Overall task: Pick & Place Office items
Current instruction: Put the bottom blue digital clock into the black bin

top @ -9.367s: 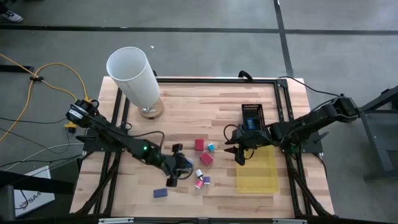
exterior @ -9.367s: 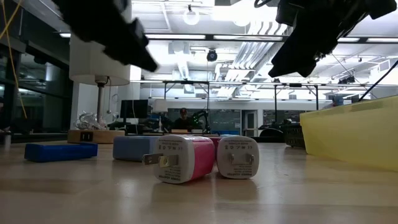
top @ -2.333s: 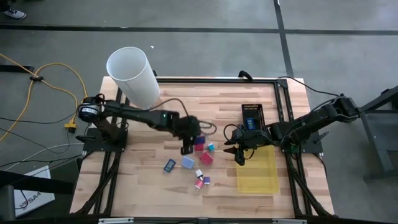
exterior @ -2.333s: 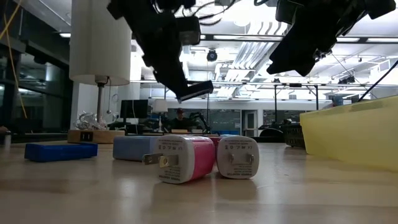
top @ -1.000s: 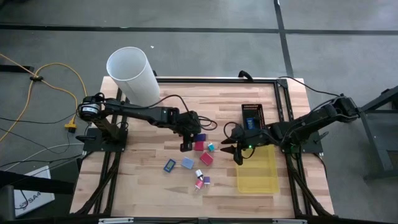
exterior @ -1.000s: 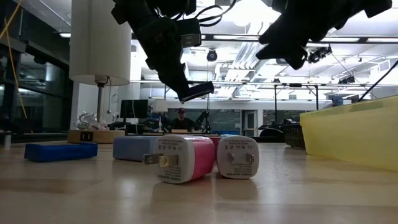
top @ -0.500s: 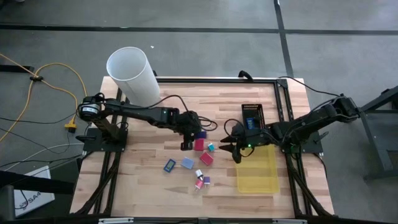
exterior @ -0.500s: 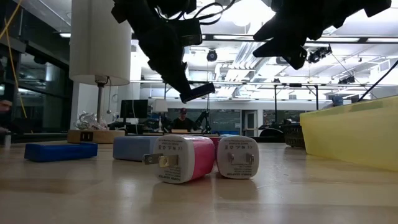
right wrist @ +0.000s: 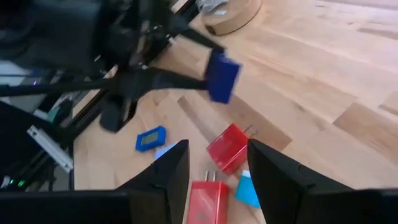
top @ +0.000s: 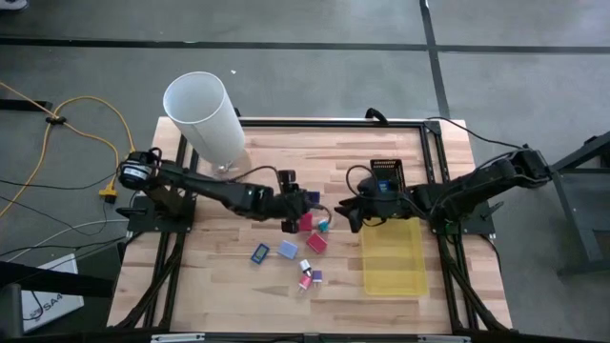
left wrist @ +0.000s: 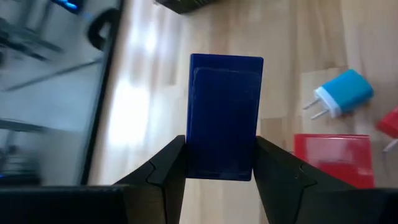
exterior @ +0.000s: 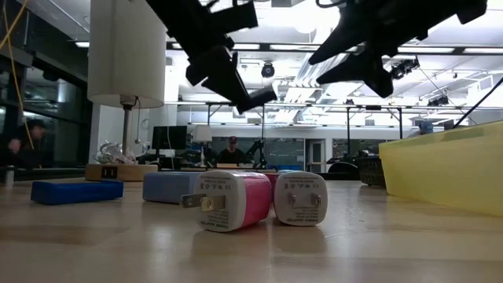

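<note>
My left gripper (top: 301, 205) is shut on a dark blue block (left wrist: 225, 112) and hovers above the loose pieces in the middle of the table. Below it lie a red block (top: 305, 222), a cyan plug (top: 323, 226), a pink block (top: 315, 243), two blue pieces (top: 260, 253) and small white-and-pink chargers (exterior: 236, 200). My right gripper (top: 349, 211) is open and holds nothing. It faces the left gripper from the right, by the far end of the yellow tray (top: 393, 259). The right wrist view shows the blue block (right wrist: 222, 76) in the air ahead of it. My left gripper pinches the dark blue block between its two fingers (left wrist: 171, 165), on the long sides near the end closest to the wrist (left wrist: 221, 167). The fingers point toward the table's right, and the rest of the block sticks out beyond their tips. The block is lifted clear of the table, slanted in the low view (exterior: 255, 98).
A tall white cylinder (top: 203, 119) on a round wooden base stands at the far left. A black basket-like piece (top: 386, 174) lies just beyond the tray. Bare wood shows along the near edge and at the table's left. A person shows far off in the room (exterior: 230, 149).
My left gripper has carried the blue block a little toward the table's right and the right gripper, and has turned more level. My right gripper has moved toward the left and far side, off the tray's corner, and has tipped up toward level, still open.
</note>
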